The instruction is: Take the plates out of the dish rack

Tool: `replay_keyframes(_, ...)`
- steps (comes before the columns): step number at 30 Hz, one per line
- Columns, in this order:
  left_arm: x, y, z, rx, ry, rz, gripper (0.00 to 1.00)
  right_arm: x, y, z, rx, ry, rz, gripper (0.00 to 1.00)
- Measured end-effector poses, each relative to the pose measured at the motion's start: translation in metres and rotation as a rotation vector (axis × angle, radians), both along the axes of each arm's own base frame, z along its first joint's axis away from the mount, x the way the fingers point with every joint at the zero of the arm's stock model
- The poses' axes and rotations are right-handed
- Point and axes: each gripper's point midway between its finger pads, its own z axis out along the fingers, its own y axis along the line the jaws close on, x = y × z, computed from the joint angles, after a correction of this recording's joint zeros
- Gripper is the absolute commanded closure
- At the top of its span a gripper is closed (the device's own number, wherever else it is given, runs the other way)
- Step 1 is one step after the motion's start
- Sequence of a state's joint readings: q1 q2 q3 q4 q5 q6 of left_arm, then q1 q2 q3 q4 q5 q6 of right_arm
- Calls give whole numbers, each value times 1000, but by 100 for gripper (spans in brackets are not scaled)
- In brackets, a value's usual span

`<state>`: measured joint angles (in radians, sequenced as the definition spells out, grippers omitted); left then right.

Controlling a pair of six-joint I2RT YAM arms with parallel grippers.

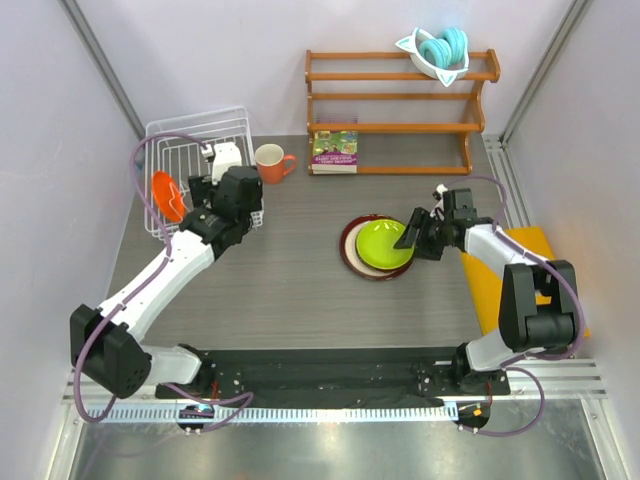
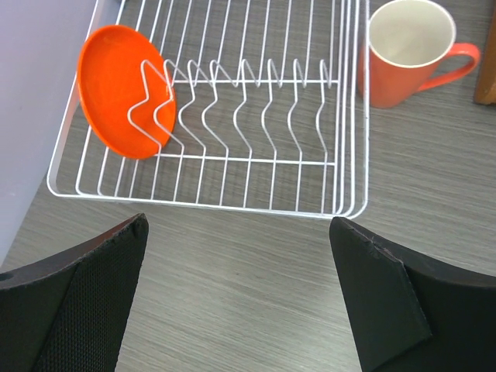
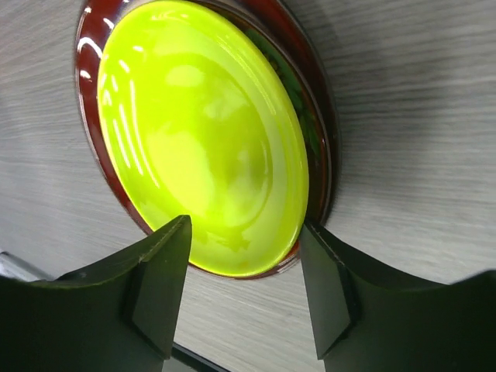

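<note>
Status: two of three plates are out. The lime green round plate [image 3: 201,132] lies nested in the larger dark red round plate [image 3: 322,132], flat on the grey wood-grain table [image 1: 290,290], right of centre. The small orange round plate [image 2: 124,89] stands on edge in the end slot of the white wire dish rack [image 2: 256,203], at the table's far left.

Right gripper [image 3: 244,232]: jaws part-way open, one either side of the stack's near rim, holding nothing that you can see.

Left gripper [image 2: 239,225]: jaws spread as wide as they go, empty, hanging over the table just short of the rack's near rail.

Step in hand, as I judge it: the orange plate falls to your left arm.
- Swing left; the plate sits off the jaw centreline.
- Take the upper rim, one finger on each face.
- A bent slot wire crosses the plate's front face; keep the finger clear of it.
- Lift straight up out of the slot before carrying sideways.
- Stay off the orange ceramic mug [image 2: 403,54] just beside the rack's right end.

Hard to read:
- The rack's far side is cut off in the left wrist view.
- The orange plate's back face does not show.
- Whether the right fingers touch the red rim, you cannot tell.
</note>
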<state>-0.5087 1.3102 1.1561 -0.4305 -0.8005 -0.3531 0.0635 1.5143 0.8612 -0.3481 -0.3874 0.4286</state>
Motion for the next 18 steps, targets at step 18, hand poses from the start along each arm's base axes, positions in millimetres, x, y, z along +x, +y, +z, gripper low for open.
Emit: replay_keyframes(18,22,117,-21,-30,67,320,1,4,-35,57,-187,-139,-69,32)
